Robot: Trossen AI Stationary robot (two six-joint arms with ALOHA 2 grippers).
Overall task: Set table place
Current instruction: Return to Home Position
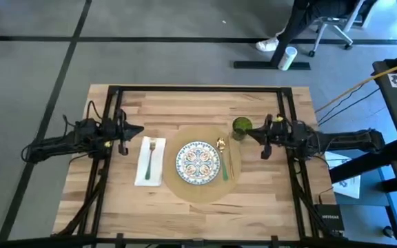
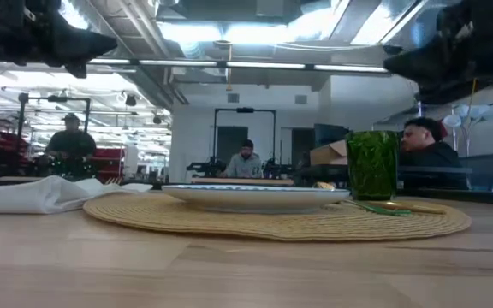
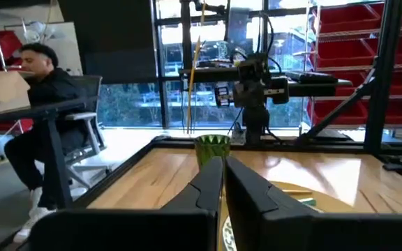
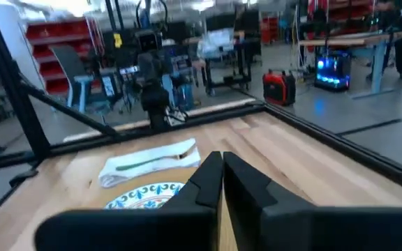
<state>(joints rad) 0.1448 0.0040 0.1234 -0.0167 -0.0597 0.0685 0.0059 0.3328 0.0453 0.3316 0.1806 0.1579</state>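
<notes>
The round tan placemat lies at the middle of the wooden table. A patterned plate sits on it, with a green-handled gold spoon and a gold knife lying on the mat to the plate's right. A green glass stands at the mat's far right edge. A white napkin with a green-handled fork on it lies left of the mat. My left gripper hovers shut above the table, left of the napkin's far end. My right gripper hovers shut just right of the green glass.
The table's black frame runs along its edges, with each arm's mount on its own side. Bare wood lies at the near and far parts of the table. Beyond the table, people sit at desks in the room.
</notes>
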